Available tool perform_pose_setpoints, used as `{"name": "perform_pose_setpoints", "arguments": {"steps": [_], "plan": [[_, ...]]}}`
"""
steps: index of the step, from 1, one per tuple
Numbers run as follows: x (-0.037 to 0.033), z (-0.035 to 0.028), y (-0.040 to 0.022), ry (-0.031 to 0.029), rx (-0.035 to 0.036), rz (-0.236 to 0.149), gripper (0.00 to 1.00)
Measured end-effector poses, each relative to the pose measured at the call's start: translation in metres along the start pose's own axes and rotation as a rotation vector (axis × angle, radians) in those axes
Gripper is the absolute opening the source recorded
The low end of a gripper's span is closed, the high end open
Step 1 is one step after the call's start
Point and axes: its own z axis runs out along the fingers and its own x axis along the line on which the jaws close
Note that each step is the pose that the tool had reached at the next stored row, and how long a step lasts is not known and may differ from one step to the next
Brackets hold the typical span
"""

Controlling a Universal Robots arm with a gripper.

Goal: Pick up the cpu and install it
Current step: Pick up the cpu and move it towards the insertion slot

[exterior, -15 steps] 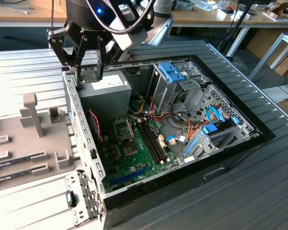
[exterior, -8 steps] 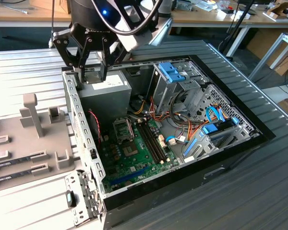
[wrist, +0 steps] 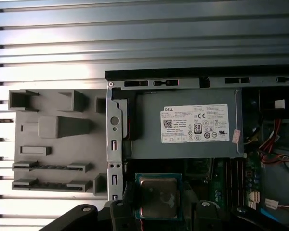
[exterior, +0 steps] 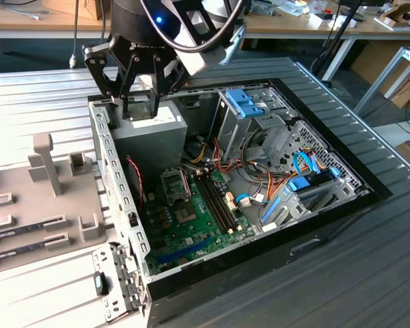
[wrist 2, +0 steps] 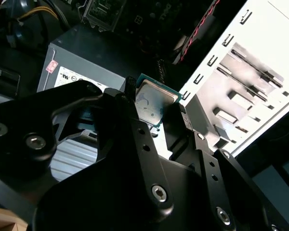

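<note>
A robotics lab or workshop: cluttered wooden workbenches (exterior: 287,29), a ribbed metal table (exterior: 41,89), an opened computer case (exterior: 328,225).

1. A white label (wrist: 195,123) sits on top of the grey box (wrist: 149,144).
2. The label has rows of small black print, a square code and some little round signs. The print is too small to read.
3. A small pink sticker (wrist: 236,136) sits just beside the label, at the box's edge. Its print cannot be read.
4. The cpu (wrist: 157,196) has a grey top, and no print can be made out on it.
</note>
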Motion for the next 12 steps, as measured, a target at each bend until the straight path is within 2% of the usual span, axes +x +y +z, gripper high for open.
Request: {"name": "perform_pose_setpoints", "arguments": {"steps": [12], "plan": [[-0.0112, -0.0004, -0.0056, 0.0, 0.0, 0.0, 0.47]]}}
